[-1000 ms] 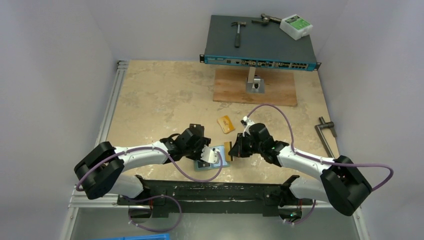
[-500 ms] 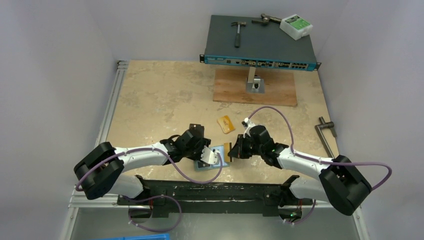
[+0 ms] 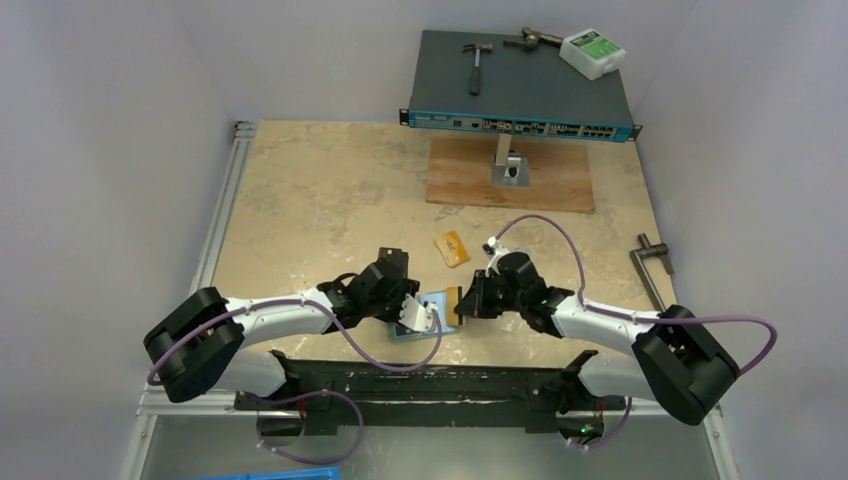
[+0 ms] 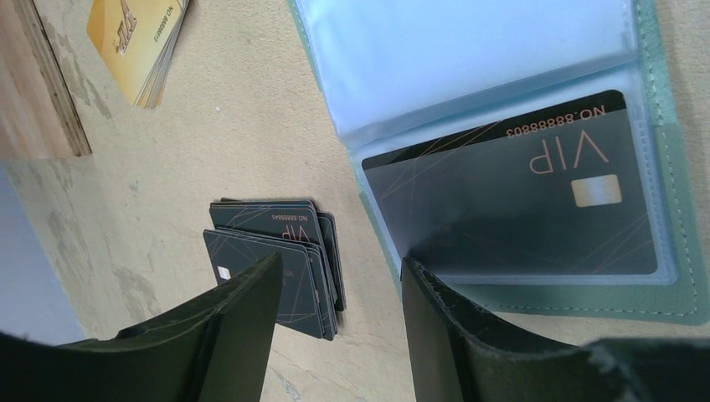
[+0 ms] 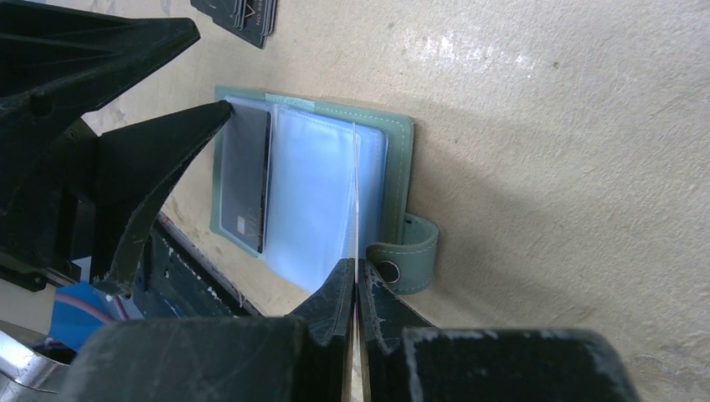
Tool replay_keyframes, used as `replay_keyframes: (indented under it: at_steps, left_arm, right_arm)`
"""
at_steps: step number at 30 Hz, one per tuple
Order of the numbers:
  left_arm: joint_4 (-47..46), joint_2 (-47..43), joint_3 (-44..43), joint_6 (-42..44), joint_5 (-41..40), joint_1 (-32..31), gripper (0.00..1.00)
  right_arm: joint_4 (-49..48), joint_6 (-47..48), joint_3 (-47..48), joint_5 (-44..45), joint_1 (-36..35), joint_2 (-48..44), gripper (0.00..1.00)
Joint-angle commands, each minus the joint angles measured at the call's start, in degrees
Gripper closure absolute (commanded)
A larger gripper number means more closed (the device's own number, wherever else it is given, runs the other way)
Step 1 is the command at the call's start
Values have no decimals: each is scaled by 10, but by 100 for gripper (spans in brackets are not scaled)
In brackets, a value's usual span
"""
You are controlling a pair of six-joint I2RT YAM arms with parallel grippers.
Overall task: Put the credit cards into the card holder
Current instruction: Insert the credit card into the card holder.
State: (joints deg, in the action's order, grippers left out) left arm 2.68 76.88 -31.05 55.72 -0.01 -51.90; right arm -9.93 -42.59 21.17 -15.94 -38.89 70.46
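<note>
The teal card holder (image 3: pixel 420 335) lies open near the table's front edge, pale blue sleeves (image 4: pixel 469 50) up. A dark VIP card (image 4: pixel 519 201) sits in one sleeve. My left gripper (image 4: pixel 339 285) is open; one fingertip (image 4: pixel 431 289) rests on the holder's sleeve edge. A stack of dark cards (image 4: pixel 272 251) lies on the table beside it, and also shows in the right wrist view (image 5: pixel 239 12). Orange-gold cards (image 3: pixel 451 248) lie further back. My right gripper (image 5: pixel 357 280) is shut on a thin card (image 5: pixel 356 201), seen edge-on over the holder (image 5: pixel 402 159) by its snap tab (image 5: pixel 410 251).
A network switch (image 3: pixel 520 90) with a hammer (image 3: pixel 476 62) and a white box on it stands at the back. A wooden board (image 3: pixel 510 175) with a metal stand lies before it. A metal tool (image 3: pixel 652 265) lies at the right edge. A black rail (image 3: pixel 420 380) runs along the front.
My right gripper has shifted slightly left toward the holder with the card in it. The left gripper has barely moved.
</note>
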Motion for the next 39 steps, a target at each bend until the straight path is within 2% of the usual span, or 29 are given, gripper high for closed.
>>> replay_keyframes:
  at_steps: [1,15,25,39]
  left_arm:
    - [14,-8,13,14,2,-4,46]
    - [8,-12,11,18,-23,-5,47]
    - [2,-35,13,17,-38,-4,47]
    - [90,-64,-33,40,-7,33,47]
  right_arm:
    - [-1,-5,-13,21,-2,-5,100]
    - [-146,-68,-12,-80,-2,24,100]
    - [-186,-74,15,-124,-6,64,100]
    - [-178,-75,65,-115,-39,147,100]
